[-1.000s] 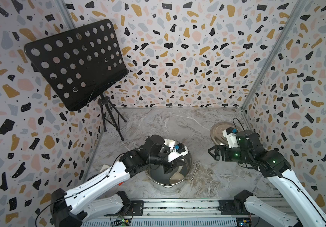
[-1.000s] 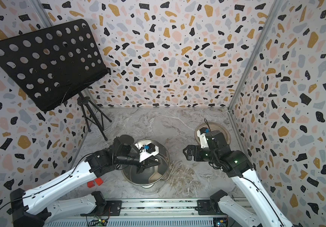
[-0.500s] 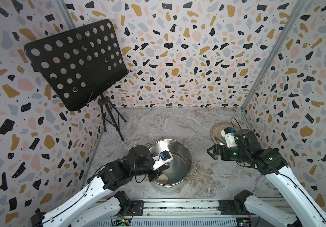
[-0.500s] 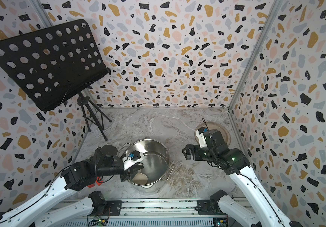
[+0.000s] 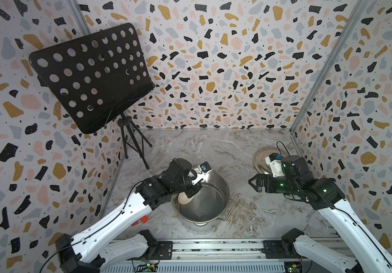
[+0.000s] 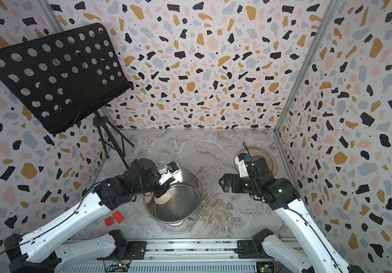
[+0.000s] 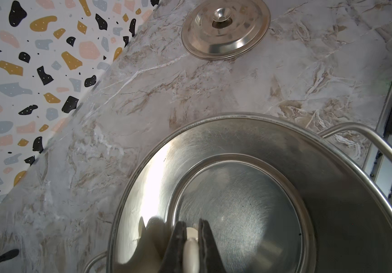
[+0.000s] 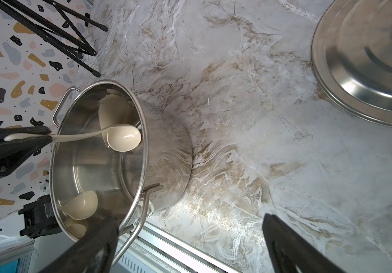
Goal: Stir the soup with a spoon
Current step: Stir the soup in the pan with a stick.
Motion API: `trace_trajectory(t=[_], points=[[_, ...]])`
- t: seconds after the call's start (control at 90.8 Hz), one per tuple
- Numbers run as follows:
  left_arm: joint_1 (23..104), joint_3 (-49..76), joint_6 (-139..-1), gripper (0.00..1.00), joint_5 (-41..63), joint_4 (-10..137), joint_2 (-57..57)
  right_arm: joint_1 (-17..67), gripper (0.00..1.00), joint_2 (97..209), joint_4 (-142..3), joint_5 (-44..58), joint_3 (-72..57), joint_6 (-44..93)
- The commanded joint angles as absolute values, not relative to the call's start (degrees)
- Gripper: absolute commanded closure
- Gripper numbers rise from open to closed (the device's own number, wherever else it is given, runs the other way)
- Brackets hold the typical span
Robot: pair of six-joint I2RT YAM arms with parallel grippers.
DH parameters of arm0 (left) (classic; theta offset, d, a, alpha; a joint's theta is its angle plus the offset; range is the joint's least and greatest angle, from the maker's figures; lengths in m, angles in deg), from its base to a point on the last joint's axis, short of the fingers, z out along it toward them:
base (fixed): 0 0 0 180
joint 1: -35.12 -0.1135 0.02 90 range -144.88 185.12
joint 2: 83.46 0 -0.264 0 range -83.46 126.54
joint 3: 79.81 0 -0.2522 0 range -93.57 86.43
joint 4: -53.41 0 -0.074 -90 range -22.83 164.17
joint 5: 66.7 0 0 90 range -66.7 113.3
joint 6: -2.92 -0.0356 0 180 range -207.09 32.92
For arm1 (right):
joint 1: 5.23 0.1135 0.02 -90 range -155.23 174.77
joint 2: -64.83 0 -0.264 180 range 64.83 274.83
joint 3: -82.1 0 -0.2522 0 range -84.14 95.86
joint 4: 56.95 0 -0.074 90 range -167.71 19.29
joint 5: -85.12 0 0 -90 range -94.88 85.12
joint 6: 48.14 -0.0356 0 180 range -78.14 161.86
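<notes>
The left hand (image 5: 193, 189) is clenched on the slim handle of the cream-white spoon (image 5: 185, 198), its black fingers (image 7: 180, 238) pressing the handle from both sides in the left wrist view. The spoon's round bowl hangs inside the steel pot (image 5: 208, 208), at the pot's left side; no soup shows, only bare shiny metal that mirrors the spoon. The pot stands near the front, about the middle of the marbled surface (image 5: 213, 151). The right hand (image 5: 253, 183) hovers to the right of the pot, apart from it, released and holding nothing. The pot's lid (image 5: 260, 157) lies flat at the far right.
</notes>
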State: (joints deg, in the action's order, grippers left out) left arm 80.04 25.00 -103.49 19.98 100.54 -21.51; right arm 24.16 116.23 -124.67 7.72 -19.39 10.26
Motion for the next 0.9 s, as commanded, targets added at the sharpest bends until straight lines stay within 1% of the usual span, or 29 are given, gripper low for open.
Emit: trace_trajectory(t=[0.0,0.077,0.253,0.385,0.474,0.617,0.727,0.892], points=[[79.68,20.44,-104.84,1.00,12.83,92.61,-18.10,24.26,0.00,115.23,-124.64,7.45,-18.86,10.61],[79.68,19.15,-104.33,1.00,6.94,89.99,-15.51,24.22,0.00,115.03,-124.64,7.35,-19.01,10.61],[80.65,16.97,-101.43,1.00,-1.88,86.21,-11.26,24.22,0.00,114.52,-124.63,7.13,-19.31,10.36],[82.64,17.84,-102.02,1.00,-10.52,87.11,-11.93,24.24,0.00,113.76,-124.68,6.94,-19.91,10.06],[83.70,19.15,-102.48,1.00,-13.91,89.81,-13.69,24.29,0.00,113.53,-124.70,6.99,-20.22,9.90],[84.58,23.06,-103.78,1.00,-16.12,97.05,-18.59,24.21,0.00,113.85,-124.64,7.04,-20.34,10.02],[84.77,27.26,-104.21,1.00,-16.40,102.07,-24.80,24.29,0.00,114.29,-124.63,7.14,-20.26,10.10],[84.63,31.84,-103.10,1.00,-11.42,108.27,-32.74,24.21,0.00,114.97,-124.12,7.34,-20.08,10.12]])
